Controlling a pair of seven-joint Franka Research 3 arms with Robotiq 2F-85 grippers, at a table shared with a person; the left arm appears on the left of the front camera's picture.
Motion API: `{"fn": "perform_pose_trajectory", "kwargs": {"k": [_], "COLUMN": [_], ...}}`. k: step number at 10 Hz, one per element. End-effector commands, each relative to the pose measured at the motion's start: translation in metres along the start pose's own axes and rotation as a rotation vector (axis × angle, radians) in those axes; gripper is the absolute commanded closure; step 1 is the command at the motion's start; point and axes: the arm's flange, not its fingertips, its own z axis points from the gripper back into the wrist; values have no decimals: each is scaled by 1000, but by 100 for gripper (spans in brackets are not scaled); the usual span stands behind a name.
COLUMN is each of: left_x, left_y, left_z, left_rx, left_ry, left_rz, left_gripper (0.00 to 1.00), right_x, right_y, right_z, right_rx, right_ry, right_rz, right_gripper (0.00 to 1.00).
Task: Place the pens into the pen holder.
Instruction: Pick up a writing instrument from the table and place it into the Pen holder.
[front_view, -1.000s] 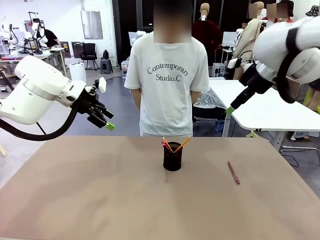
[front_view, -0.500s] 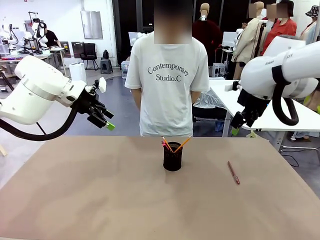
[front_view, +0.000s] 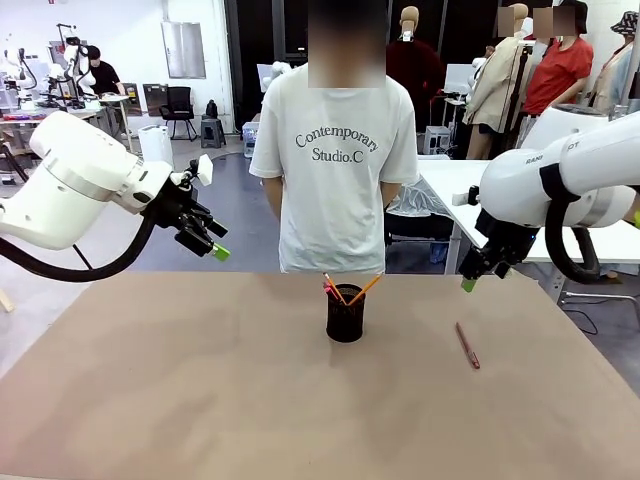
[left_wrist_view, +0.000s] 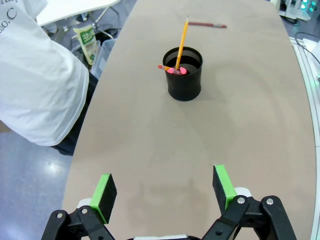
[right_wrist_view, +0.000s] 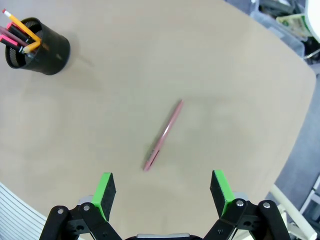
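Note:
A black mesh pen holder (front_view: 345, 313) stands mid-table with a yellow-orange pencil (front_view: 364, 289) and a red-tipped pen (front_view: 332, 290) sticking out of it; it also shows in the left wrist view (left_wrist_view: 184, 73) and the right wrist view (right_wrist_view: 38, 46). A dark red pen (front_view: 467, 345) lies flat on the table to its right, seen below my right gripper (right_wrist_view: 162, 190) as a slanted stick (right_wrist_view: 163, 135). My right gripper (front_view: 468, 283) hangs open above the far right table edge. My left gripper (front_view: 217, 251) is open at the far left, above the table (left_wrist_view: 162, 189).
A person in a white T-shirt (front_view: 336, 160) stands at the far side behind the holder, hands behind the back. A white table (front_view: 545, 225) stands beyond the right far corner. The brown tabletop (front_view: 200, 390) is bare to the left and front.
My right arm has swung down and toward the table, bringing its gripper from high at the right to just above the far right edge near the dark red pen. The left arm has stayed still.

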Motion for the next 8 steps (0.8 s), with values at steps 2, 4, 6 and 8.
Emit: {"fn": "perform_pose_trajectory", "kwargs": {"k": [2, 4, 6, 8], "left_x": [-1, -1, -1, -1], "left_y": [0, 0, 0, 0], "left_z": [1, 1, 1, 1], "left_rx": [5, 5, 5, 5], "left_ry": [5, 5, 5, 5], "left_rz": [-4, -4, -4, -4], "left_gripper": [0, 0, 0, 0], "right_x": [0, 15, 31, 38], "right_y": [0, -1, 2, 2], "right_z": [0, -29, -56, -80], "right_rx": [0, -72, -84, -151], "right_ry": [0, 99, 179, 240], "right_rz": [0, -204, -374, -419], "right_gripper": [0, 0, 0, 0]}}
